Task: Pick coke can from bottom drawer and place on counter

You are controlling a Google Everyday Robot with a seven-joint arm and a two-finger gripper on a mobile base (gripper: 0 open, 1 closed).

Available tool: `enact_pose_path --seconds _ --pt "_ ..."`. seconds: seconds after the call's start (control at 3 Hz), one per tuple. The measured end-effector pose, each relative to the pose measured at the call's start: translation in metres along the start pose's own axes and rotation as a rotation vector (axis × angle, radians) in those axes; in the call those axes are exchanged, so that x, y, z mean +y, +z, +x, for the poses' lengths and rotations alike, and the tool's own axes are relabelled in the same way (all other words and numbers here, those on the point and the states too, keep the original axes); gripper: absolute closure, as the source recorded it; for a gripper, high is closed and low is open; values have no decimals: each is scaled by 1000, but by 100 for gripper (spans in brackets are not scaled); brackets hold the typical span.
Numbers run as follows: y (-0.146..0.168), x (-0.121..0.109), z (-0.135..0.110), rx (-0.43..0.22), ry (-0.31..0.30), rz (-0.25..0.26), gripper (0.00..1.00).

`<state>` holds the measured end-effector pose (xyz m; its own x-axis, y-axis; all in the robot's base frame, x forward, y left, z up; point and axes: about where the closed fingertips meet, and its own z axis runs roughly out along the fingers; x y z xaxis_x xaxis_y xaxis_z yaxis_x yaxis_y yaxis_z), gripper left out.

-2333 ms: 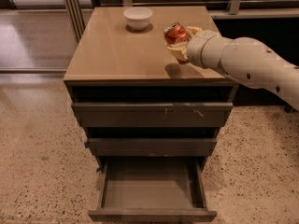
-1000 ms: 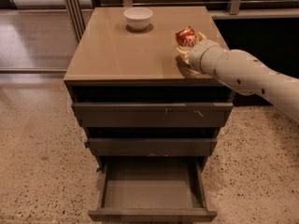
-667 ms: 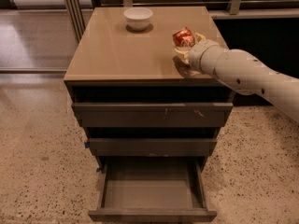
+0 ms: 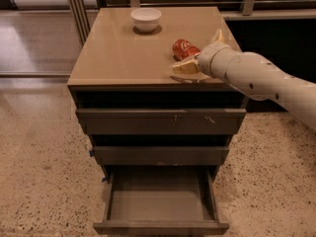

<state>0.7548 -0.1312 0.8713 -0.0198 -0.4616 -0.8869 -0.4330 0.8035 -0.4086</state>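
Note:
The coke can [image 4: 184, 48], red with white lettering, lies on its side on the tan counter [image 4: 123, 53], right of the middle. My gripper [image 4: 201, 51] is on the counter just right of the can, and the white arm reaches in from the right. Its fingers are spread open: one finger [image 4: 185, 67] lies in front of the can and the other points up behind it. The can sits at the fingertips, resting on the counter. The bottom drawer [image 4: 160, 227] is pulled out below, and its grey inside shows nothing in it.
A white bowl [image 4: 146, 19] stands at the back of the counter. The two upper drawers [image 4: 158, 120] are closed. Speckled floor surrounds the cabinet. A dark cabinet and railing stand behind on the right.
The gripper held the can above the counter's right side. Now it has moved down and opened, and the can lies on the counter.

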Motion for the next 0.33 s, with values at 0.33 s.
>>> enact_pose_path --seconds 0.33 --pt "0 0 0 0 0 0 0"
